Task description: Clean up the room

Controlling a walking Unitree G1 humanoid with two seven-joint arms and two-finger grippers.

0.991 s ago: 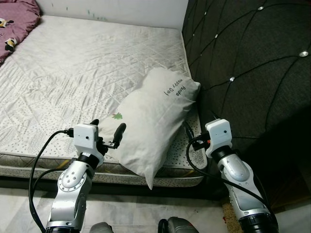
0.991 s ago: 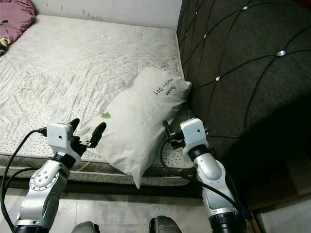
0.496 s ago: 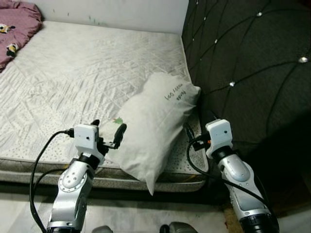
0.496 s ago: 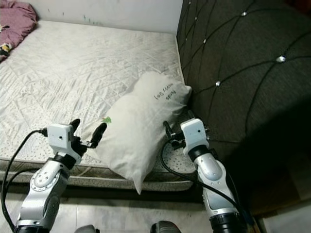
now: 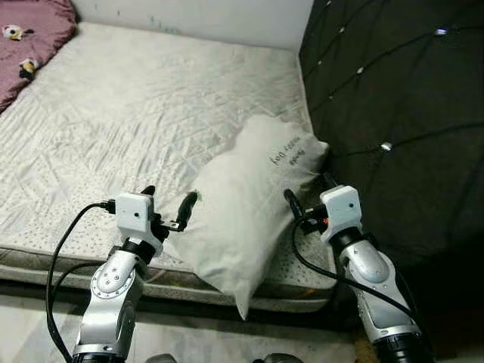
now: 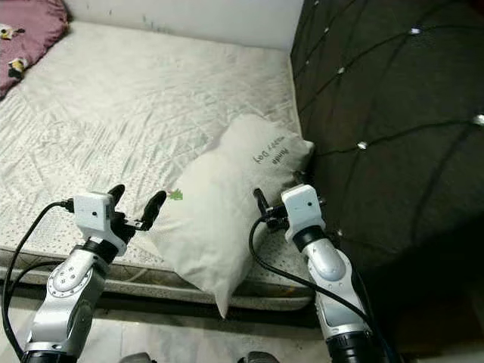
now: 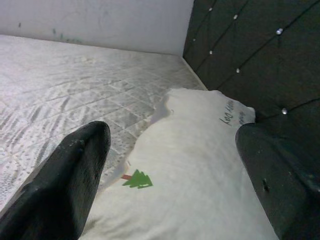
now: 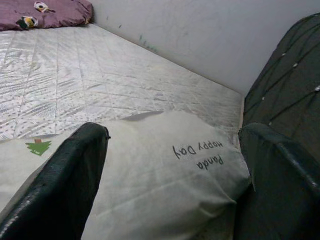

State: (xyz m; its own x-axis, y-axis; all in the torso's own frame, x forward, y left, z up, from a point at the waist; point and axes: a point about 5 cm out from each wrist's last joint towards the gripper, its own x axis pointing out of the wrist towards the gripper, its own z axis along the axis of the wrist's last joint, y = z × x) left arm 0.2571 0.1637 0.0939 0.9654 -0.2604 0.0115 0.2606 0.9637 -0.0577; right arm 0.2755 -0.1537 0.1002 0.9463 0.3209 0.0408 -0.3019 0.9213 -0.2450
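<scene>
At the far left of my head view I have a purple blanket (image 5: 34, 34) bunched in the far corner of the mattress (image 5: 113, 113), which is bare and quilted. Nearer me, my left gripper (image 5: 168, 206) hangs over the mattress's near edge, its two black fingers (image 7: 70, 175) spread apart with nothing between them. Just beside it, to the right, lies the white pillow (image 5: 249, 204), set slantwise across the near right corner of the bed, its lower corner hanging past the mattress edge. I can read a small green tree print (image 7: 138, 179) on its left part and dark lettering (image 8: 198, 152) near its far end, which sits against the black tufted headboard (image 5: 393, 98). My right gripper (image 5: 306, 193) is at the pillow's right side, between it and the headboard, fingers also apart; whether one finger touches the fabric I cannot quite tell from here. A pale wall (image 8: 190, 30) runs behind the bed.
</scene>
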